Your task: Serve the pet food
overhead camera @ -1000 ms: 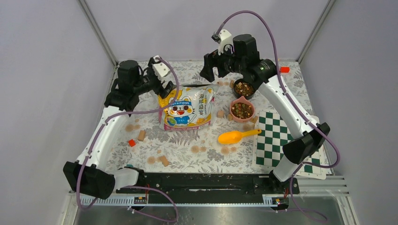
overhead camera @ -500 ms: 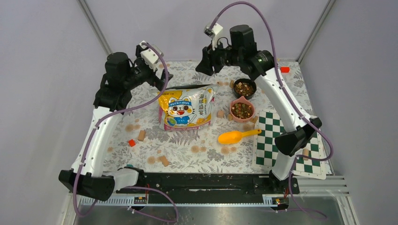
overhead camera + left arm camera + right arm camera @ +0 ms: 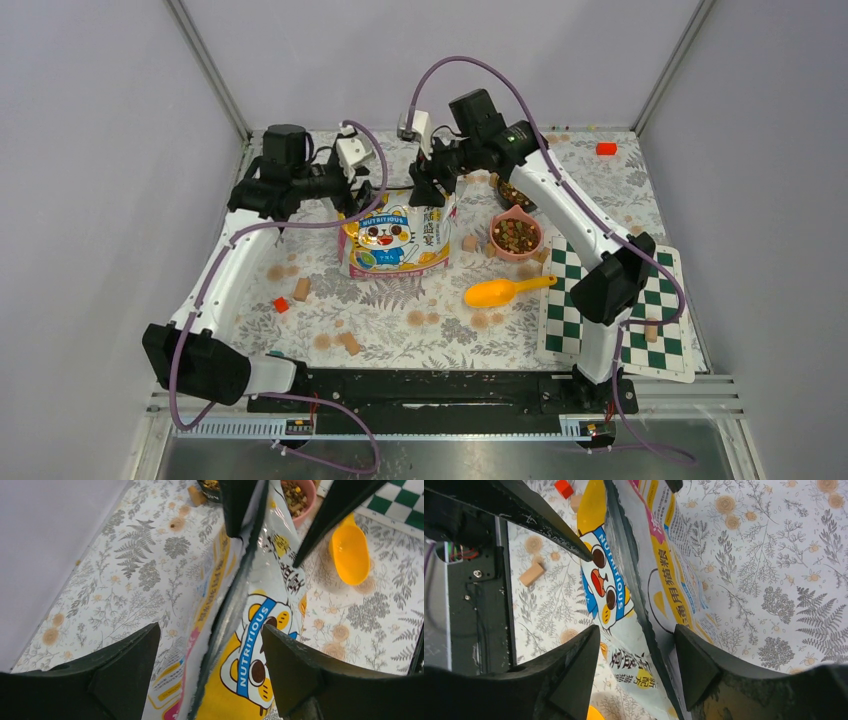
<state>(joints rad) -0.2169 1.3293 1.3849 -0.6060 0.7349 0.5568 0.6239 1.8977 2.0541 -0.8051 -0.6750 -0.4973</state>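
The pet food [image 3: 516, 234] fills a pink bowl [image 3: 495, 222] right of centre. More kibble lies in a black bowl [image 3: 512, 194] behind it, half hidden by my right arm. A glossy yellow cat bag [image 3: 398, 237] stands mid-table. My left gripper [image 3: 352, 196] is open over the bag's top left corner. In the left wrist view its jaws [image 3: 210, 630] straddle the bag's upper edge [image 3: 235, 605] without pinching it. My right gripper [image 3: 426, 190] is open at the top right corner, its jaws [image 3: 636, 630] astride the same edge [image 3: 624, 565].
An orange scoop [image 3: 505, 291] lies in front of the pink bowl. A green chessboard [image 3: 620, 310] covers the right side. Tan wooden cubes [image 3: 301, 289] and red cubes [image 3: 281, 305] are scattered on the leafy cloth. Grey walls close in the left, back and right.
Both arms came down and inward onto the bag's top edge. The right gripper swung left, from over the table behind the bag. The bag, bowls and scoop stayed put.
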